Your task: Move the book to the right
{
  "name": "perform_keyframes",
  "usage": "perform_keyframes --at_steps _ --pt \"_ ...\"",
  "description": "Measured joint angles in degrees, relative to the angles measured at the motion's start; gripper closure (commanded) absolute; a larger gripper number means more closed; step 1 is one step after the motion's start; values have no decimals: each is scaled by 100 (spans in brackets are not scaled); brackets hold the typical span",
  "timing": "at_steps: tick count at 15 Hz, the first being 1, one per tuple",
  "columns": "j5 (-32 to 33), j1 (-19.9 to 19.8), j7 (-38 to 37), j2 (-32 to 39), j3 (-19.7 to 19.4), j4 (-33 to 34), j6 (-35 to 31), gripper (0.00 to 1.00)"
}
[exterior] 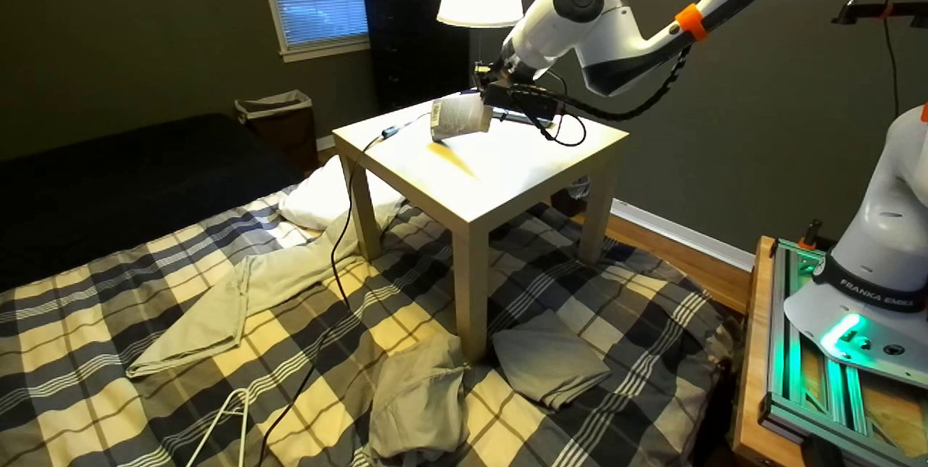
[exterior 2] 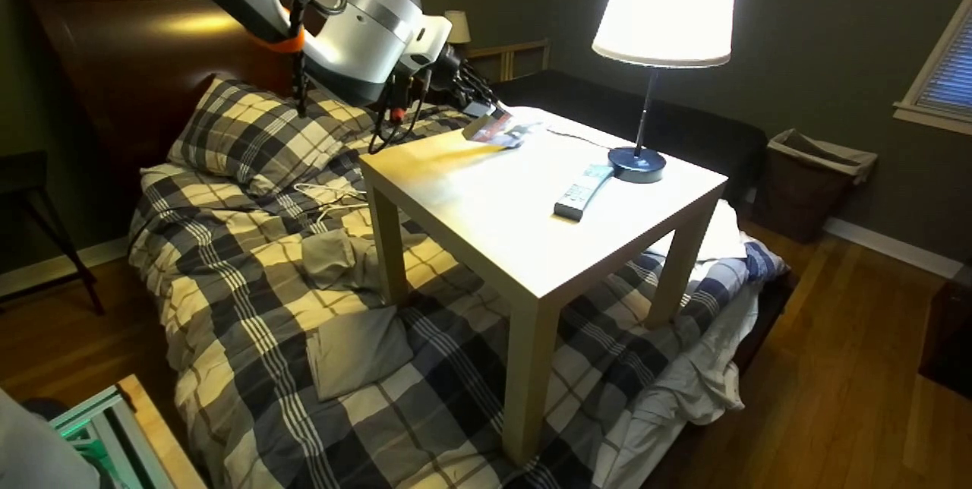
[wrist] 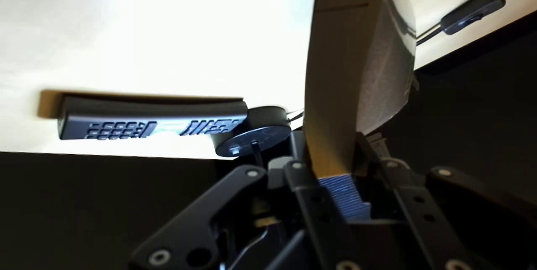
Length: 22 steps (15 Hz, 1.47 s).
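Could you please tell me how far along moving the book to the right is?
Looks done: the pincer grips the book, as the wrist view shows. In hand: seemingly the move; the book is tilted over the table, any contact unclear. Left, probably: laying it flat and letting go, since the pincer is shut on it.

Square wood-grade table [exterior: 500, 180]: pale cream to tan. Thin bowed paper book [exterior: 460, 117], near one table edge: light grey; reddish on another face, as far as glare allows. Slim bar-shaped plastic remote [wrist: 147, 121]: black. Conical lampshade [exterior 2: 668, 3]: white. Plaid cloth bedspread [exterior: 181, 264], below the table edges: charcoal, grey and cream, white-lined. Jointed gripper [wrist: 331, 150]: black.
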State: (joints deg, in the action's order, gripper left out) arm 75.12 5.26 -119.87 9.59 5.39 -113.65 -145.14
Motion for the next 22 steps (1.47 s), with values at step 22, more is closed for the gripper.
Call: perform_keyframes --at_steps 22 --pt "-4327 -1443 2257 -158 231 -429 -2114 93"
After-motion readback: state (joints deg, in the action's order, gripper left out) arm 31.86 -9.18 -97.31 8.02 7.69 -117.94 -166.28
